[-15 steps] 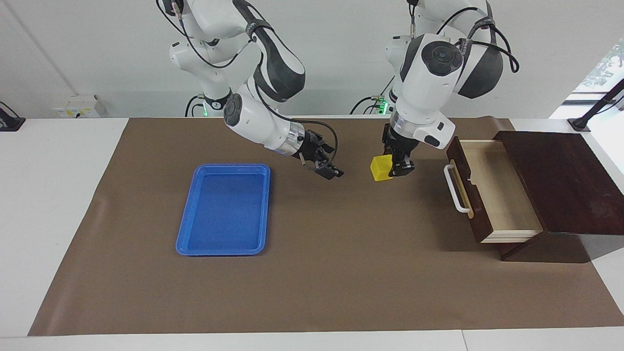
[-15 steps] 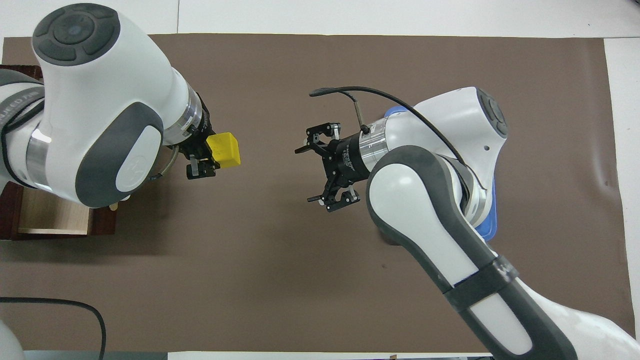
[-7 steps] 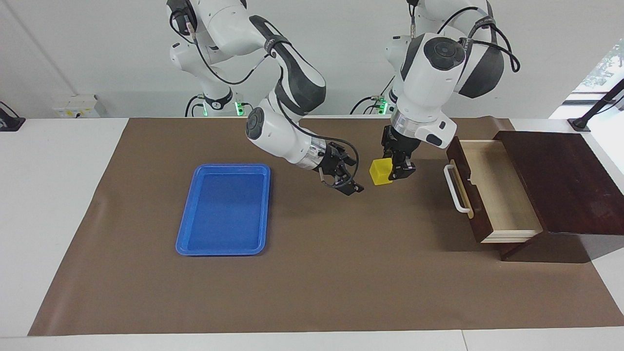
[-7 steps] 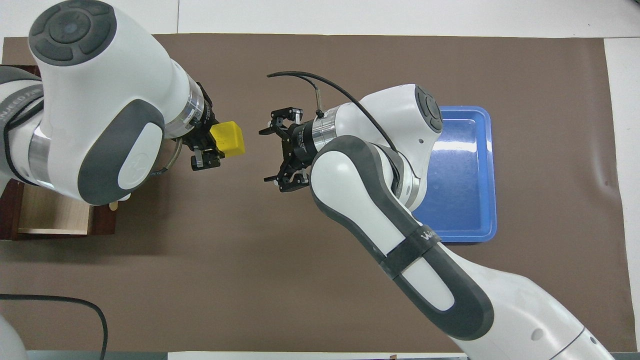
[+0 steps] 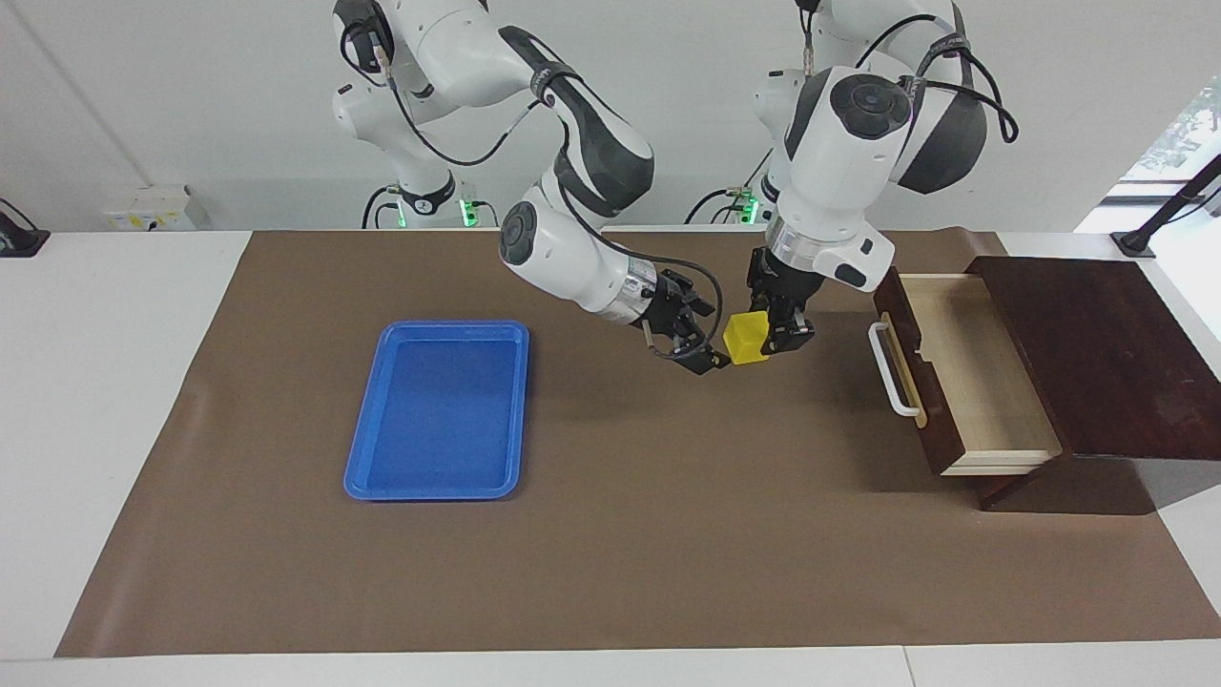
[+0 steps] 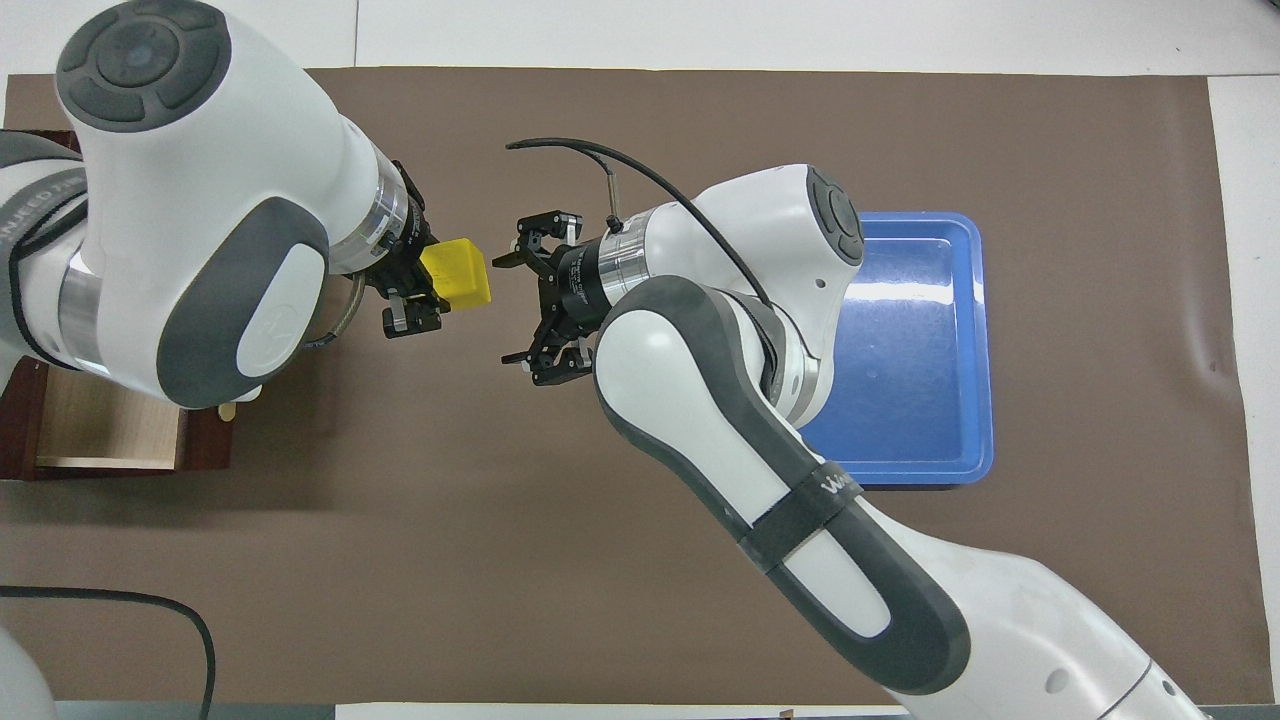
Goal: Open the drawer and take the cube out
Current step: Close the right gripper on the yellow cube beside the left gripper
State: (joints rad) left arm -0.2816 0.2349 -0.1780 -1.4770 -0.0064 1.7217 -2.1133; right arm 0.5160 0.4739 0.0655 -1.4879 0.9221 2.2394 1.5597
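Glossy blue plastic tray (image 5: pixel 439 410), matt brown mat (image 5: pixel 630 544) (paper-like), dark polished wood box (image 5: pixel 1097 353).

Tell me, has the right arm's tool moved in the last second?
Yes. The right tool, open, has travelled away from the blue tray toward the yellow cube held up by the left tool.

Drawer (image 5: pixel 963 367) pulled out of its box (image 5: pixel 1097 353) at the left arm's end of the table (image 5: pixel 114 382), handle (image 5: pixel 892 370) facing the middle. Tray (image 5: pixel 439 410) toward the right arm's end, well apart from the drawer. Between them, above the mat (image 5: pixel 630 544): cube (image 5: pixel 745 336) gripped in the left tool (image 5: pixel 777 329), with the spread-fingered right tool (image 5: pixel 701 339) just beside it on the tray's side.
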